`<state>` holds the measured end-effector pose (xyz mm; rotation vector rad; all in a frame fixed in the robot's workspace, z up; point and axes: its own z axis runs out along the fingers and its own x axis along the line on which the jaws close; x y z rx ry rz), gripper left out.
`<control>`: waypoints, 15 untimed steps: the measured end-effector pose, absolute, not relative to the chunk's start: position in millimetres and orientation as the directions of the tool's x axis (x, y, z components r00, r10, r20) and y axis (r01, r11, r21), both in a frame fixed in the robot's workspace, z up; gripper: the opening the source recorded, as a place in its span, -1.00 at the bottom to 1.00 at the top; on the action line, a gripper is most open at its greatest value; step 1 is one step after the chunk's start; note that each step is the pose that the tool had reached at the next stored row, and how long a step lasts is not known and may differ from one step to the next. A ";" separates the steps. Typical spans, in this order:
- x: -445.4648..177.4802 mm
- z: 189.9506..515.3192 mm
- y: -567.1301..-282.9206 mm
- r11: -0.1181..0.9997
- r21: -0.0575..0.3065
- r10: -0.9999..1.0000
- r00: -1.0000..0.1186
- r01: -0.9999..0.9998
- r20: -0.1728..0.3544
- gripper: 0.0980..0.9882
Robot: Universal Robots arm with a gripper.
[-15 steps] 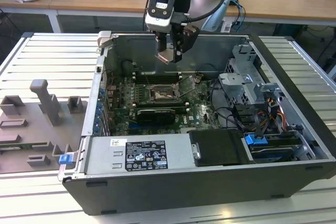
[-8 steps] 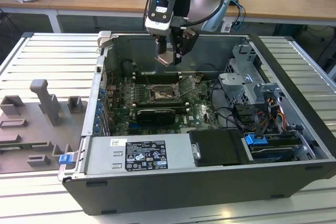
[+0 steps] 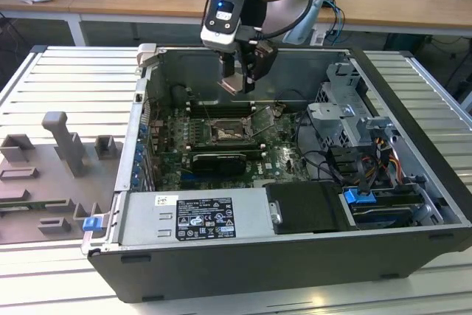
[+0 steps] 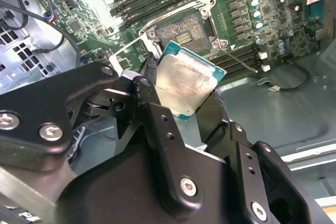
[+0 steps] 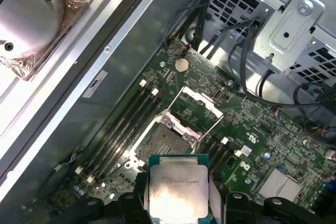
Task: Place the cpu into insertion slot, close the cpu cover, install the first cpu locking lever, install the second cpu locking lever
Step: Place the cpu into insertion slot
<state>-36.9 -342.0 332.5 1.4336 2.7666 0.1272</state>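
My fingers [image 4: 149,94] are pinching the chip [image 4: 186,82] by two opposite edges, closed down to its width, and its pale metal face is showing in both wrist views [image 5: 177,190]. In the exterior view my gripper [image 3: 237,82] is hanging inside the open computer case [image 3: 295,256], clear above the green board [image 3: 284,160]. The socket [image 3: 225,135] is lying at about 6 o'clock from the gripper, bare, with nothing sitting in it [image 5: 161,142]. The cover [image 5: 206,102] is standing swung open off the socket, hinged along one edge. The chip is touching neither.
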 end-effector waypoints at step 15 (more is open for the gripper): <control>-36.8 326.5 -342.0 0.330 0.083 0.943 -0.333 0.940 0.017 0.00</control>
